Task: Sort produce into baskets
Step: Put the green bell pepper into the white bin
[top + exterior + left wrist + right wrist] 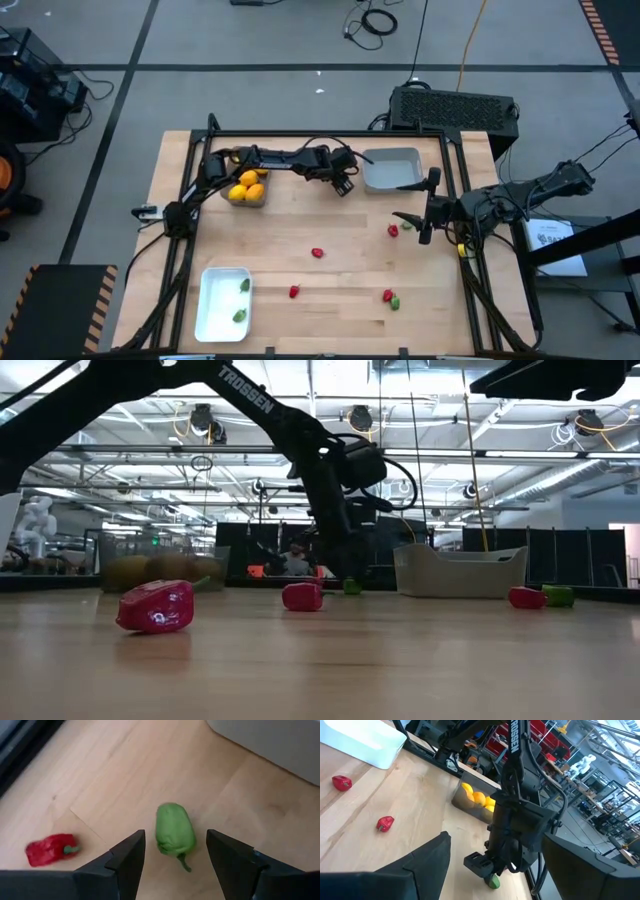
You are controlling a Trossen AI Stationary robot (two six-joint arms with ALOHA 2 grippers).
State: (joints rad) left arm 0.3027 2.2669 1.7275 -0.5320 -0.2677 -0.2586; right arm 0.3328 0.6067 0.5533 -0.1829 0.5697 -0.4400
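My left gripper (pixel 344 184) is open, low over the table beside the light grey-blue basket (pixel 392 170). Its fingers stand on either side of a small green pepper-like piece (pixel 174 830), which lies on the wood; it also shows in the low view (pixel 352 586) and the right wrist view (pixel 493 881). A red piece (pixel 47 851) lies close by. The brown-grey basket (pixel 262 199) holds yellow and orange fruits (pixel 247 187). The white basket (pixel 222 300) holds two green pieces (pixel 241 315). My right gripper (pixel 420 200) is open and empty at the table's right.
Red pieces lie loose on the table (pixel 317 253) (pixel 294 292) (pixel 393 230). Another red piece (pixel 387 295) lies with a green piece (pixel 395 302) beside it near the front. A black frame (pixel 300 135) runs along the table's far and side edges.
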